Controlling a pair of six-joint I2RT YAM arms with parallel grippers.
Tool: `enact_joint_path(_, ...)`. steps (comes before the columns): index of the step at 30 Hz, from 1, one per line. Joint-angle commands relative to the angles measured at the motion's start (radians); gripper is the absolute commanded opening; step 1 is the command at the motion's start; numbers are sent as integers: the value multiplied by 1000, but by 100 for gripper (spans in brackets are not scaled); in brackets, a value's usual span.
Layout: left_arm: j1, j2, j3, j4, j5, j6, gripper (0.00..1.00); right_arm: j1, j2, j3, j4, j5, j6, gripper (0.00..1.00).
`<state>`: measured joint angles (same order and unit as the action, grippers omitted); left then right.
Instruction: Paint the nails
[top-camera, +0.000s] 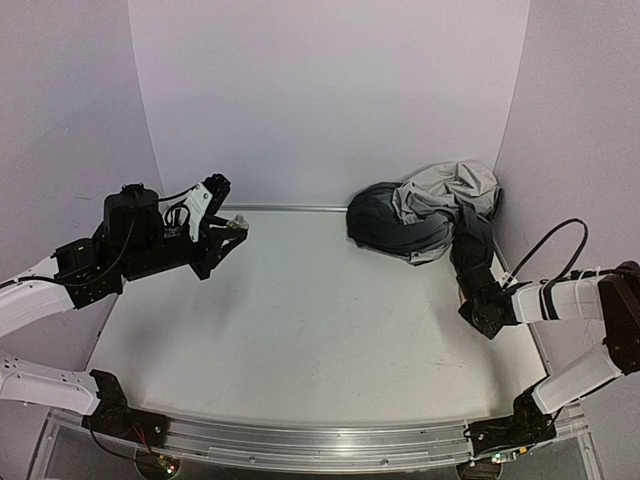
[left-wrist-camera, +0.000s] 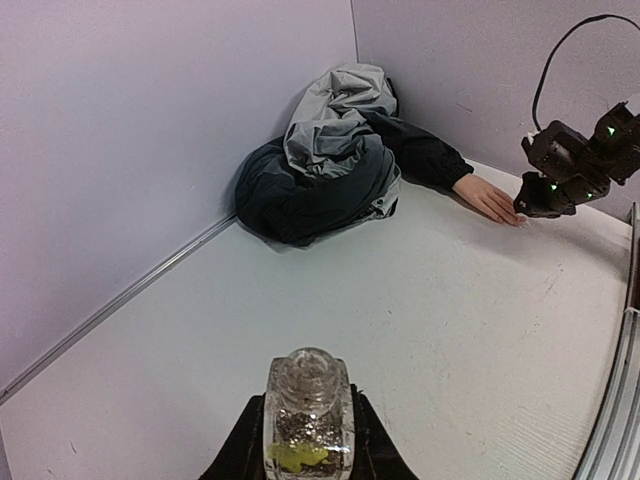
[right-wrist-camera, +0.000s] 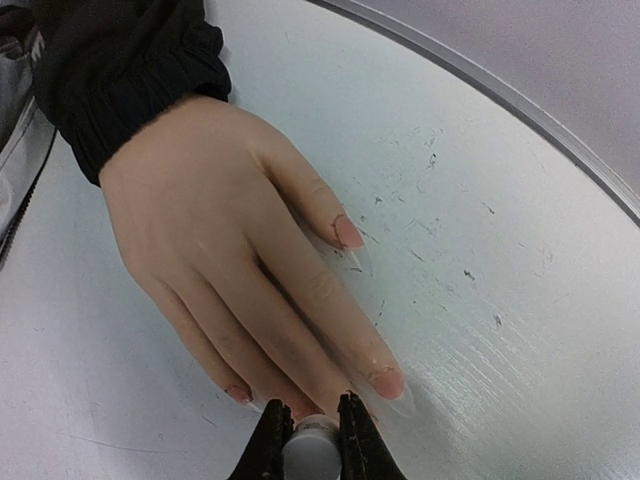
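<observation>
pale table (right-wrist-camera: 480, 300), lilac walls; right end effector (right-wrist-camera: 311, 420) pinches a white cap (right-wrist-camera: 312, 450) just beside the nails (right-wrist-camera: 386, 381); best to stroke lightly along each; left end effector (left-wrist-camera: 308, 445) grips the clear bottle (left-wrist-camera: 308, 395).

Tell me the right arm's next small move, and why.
Likely lower the right gripper a touch, so the brush under the white cap meets the nails. Its fingers clamp the cap right at the mannequin hand's fingertips, but the brush tip is hidden, so contact cannot be confirmed.
</observation>
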<state>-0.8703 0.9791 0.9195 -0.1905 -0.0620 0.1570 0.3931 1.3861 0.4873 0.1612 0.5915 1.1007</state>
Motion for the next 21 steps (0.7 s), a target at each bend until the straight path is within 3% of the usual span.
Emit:
enact_joint_path(1,5,-26,2,52,7,-5,0,-5,10,35,-62,22,17,0)
enact_joint_path(21,5,-22,5,51,14,-8,0,-5,-132,-32,-55,16,17,0)
